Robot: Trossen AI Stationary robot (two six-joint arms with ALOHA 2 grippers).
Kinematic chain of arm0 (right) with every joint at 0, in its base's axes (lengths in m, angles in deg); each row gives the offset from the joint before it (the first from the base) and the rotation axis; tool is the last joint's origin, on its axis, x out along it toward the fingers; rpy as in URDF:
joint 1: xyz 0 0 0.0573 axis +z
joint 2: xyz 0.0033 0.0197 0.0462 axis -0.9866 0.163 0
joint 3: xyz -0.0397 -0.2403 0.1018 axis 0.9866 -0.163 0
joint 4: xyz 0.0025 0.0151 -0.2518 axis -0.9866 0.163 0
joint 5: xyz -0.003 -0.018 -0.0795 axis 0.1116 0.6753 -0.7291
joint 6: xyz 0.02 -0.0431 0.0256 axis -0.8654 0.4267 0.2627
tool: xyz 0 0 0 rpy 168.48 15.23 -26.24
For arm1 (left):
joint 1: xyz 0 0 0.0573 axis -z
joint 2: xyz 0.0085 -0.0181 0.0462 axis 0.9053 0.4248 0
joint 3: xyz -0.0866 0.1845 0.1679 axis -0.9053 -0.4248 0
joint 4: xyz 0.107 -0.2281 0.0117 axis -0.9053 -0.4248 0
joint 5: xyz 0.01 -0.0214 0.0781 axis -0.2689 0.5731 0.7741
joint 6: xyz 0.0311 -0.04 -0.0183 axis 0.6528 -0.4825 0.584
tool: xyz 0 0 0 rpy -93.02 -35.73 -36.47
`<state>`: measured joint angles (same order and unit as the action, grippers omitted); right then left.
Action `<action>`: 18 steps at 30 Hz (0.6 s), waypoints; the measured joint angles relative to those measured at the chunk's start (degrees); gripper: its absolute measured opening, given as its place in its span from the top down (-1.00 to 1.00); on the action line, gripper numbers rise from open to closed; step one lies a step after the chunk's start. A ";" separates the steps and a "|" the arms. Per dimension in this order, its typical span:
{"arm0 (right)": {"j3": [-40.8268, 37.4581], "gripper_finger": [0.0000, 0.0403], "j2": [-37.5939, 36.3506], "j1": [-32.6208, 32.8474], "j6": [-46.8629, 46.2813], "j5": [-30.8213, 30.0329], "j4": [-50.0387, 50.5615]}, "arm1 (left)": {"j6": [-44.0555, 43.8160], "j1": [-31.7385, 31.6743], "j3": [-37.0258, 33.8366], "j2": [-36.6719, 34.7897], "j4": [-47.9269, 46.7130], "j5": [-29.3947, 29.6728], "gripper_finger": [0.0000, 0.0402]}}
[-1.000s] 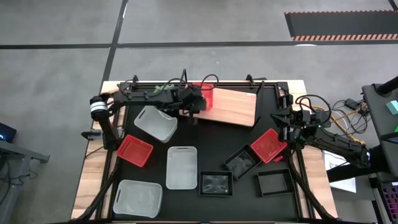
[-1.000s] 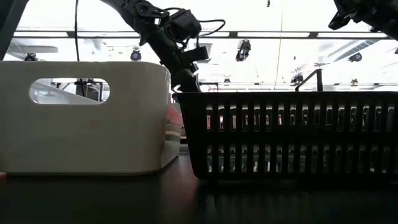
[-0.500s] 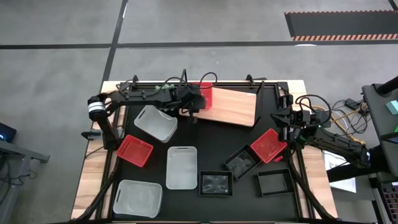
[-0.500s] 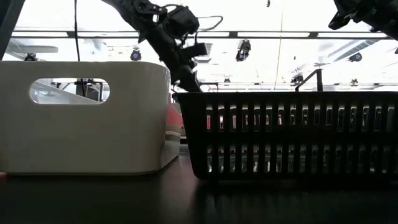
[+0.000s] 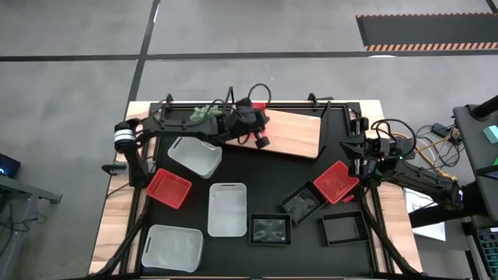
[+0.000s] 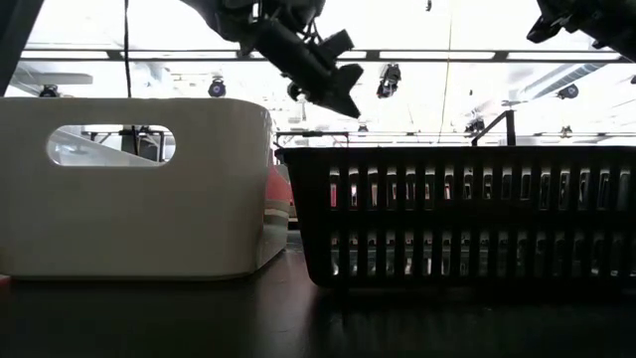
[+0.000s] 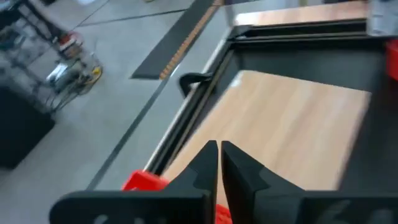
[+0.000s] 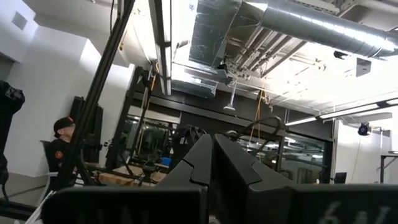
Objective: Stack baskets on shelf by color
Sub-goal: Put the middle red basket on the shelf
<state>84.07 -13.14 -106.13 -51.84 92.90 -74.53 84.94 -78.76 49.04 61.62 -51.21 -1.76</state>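
The left gripper (image 5: 263,141), jaws pressed together and empty, hovers over the wooden shelf (image 5: 292,134), where one red basket (image 5: 257,109) seems to sit, mostly hidden. The right gripper (image 5: 356,148), jaws also together, waits at the table's right edge; the other baskets (image 5: 227,208) lie scattered on the black mat (image 5: 264,175).

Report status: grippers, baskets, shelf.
Left gripper shut, empty, over shelf. Right gripper shut, parked at the table's right edge. One red basket on shelf; others on mat. Nothing blocking.

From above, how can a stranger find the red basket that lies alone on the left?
Start at the wooden shelf at the table's far edge, then go toward the near left. The red basket lies below a tilted white basket; it is the only red one on that side.
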 joint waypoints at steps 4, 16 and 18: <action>0.00 0.95 0.00 0.00 -0.02 0.00 0.00 | -3.97 -2.00 -0.12 0.23 -4.98 -1.10 1.00; 0.00 0.95 0.00 0.00 -0.05 0.00 0.04 | -6.16 -4.03 -1.79 0.25 -19.45 -4.68 1.00; 0.00 0.95 0.00 -0.01 -0.07 0.00 0.04 | -6.16 -4.09 -1.96 0.25 -20.82 -4.67 1.00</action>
<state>84.07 -13.14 -106.14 -51.91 92.90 -74.49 78.77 -82.85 47.08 61.88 -72.03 -6.43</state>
